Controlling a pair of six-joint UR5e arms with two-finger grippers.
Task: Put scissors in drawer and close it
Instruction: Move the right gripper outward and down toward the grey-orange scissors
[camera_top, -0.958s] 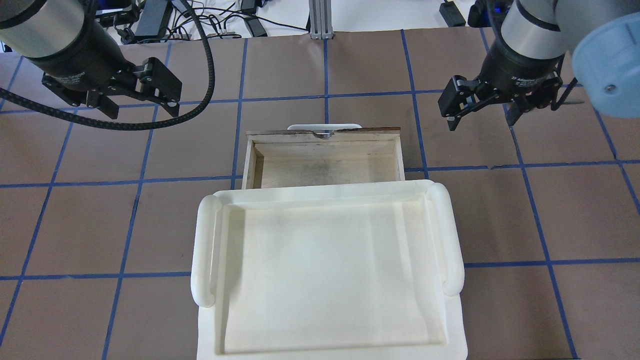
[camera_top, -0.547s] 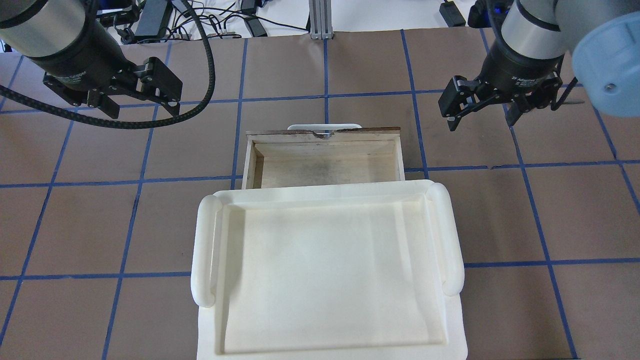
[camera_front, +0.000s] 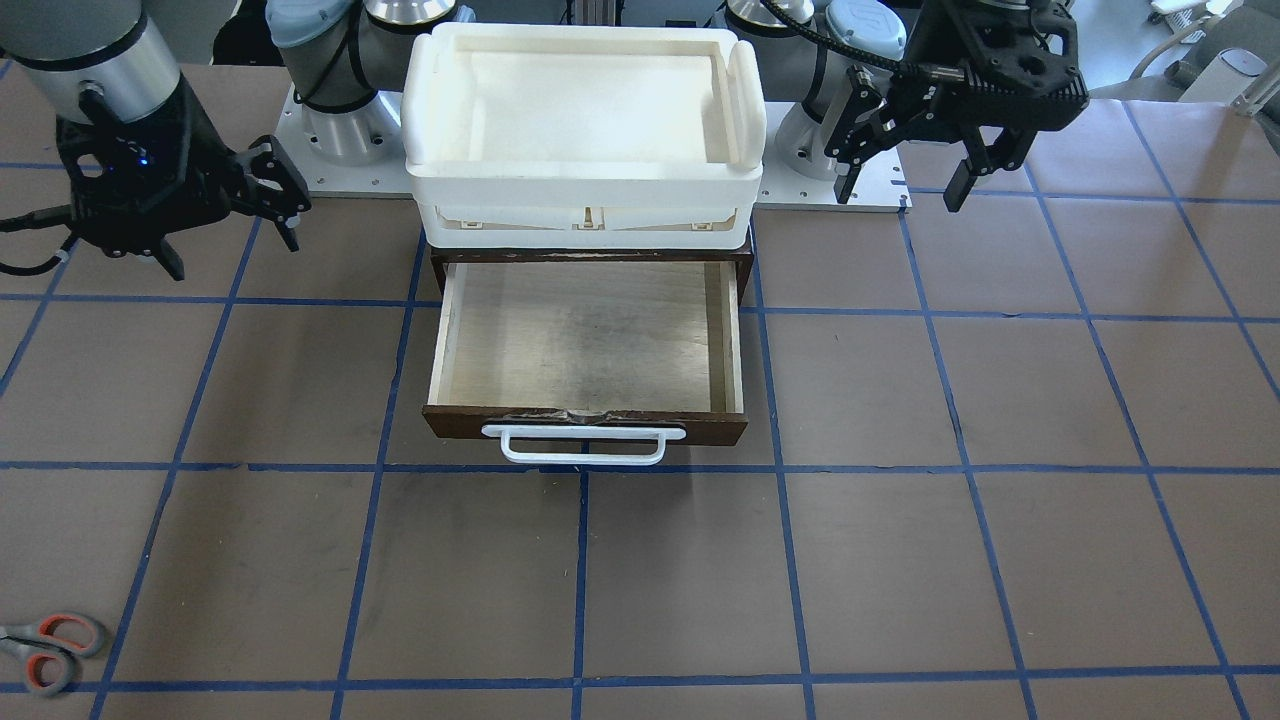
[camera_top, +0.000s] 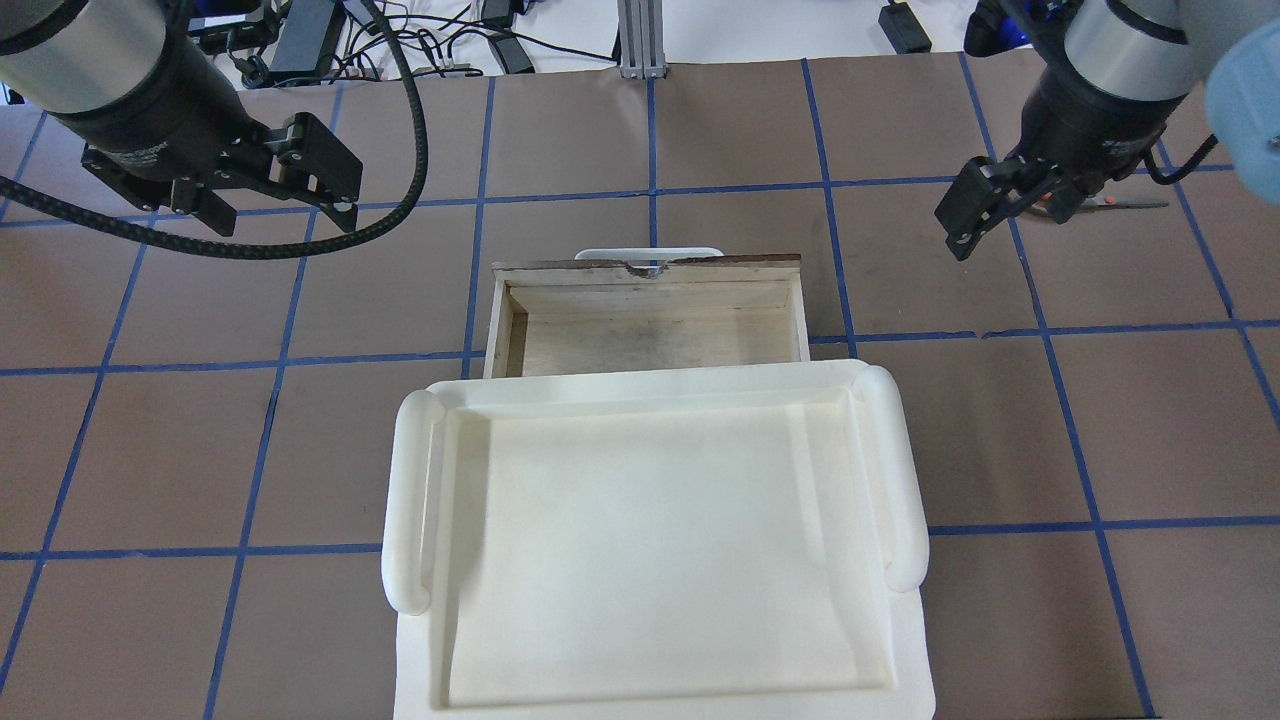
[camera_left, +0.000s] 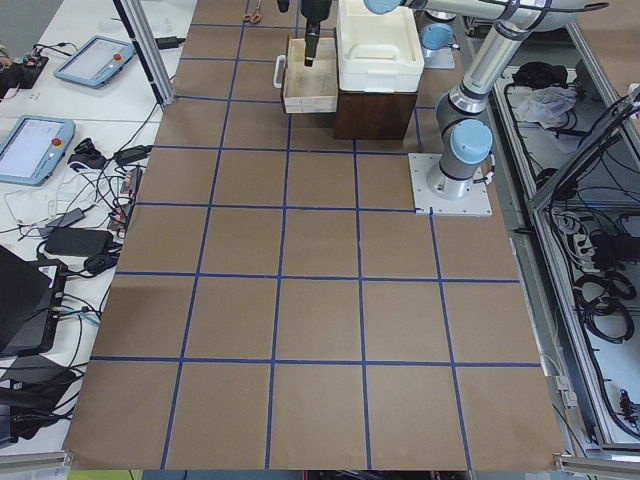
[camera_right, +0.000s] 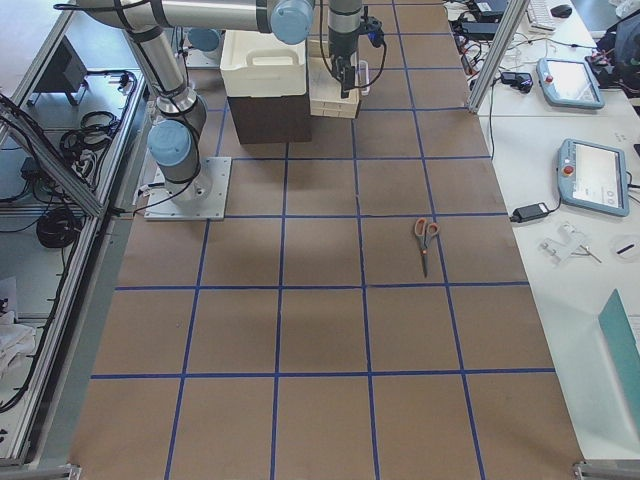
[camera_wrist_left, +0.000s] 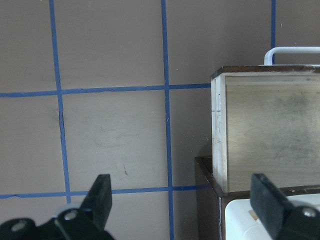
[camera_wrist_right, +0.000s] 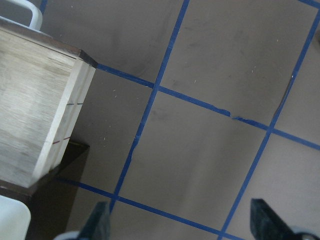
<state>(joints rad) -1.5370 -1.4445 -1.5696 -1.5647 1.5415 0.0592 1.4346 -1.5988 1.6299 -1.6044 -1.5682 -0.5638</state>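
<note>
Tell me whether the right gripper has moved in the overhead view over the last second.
Yes. The right gripper has shifted toward the view's right, farther from the drawer.

The pulled-out drawer (camera_wrist_left: 270, 135) fills the 3 o'clock side, its white handle (camera_wrist_left: 292, 50) at 2 o'clock. The left hand (camera_wrist_left: 181, 187) gapes wide at 6 o'clock, above the blue-taped counter (camera_wrist_left: 110, 130).
</note>
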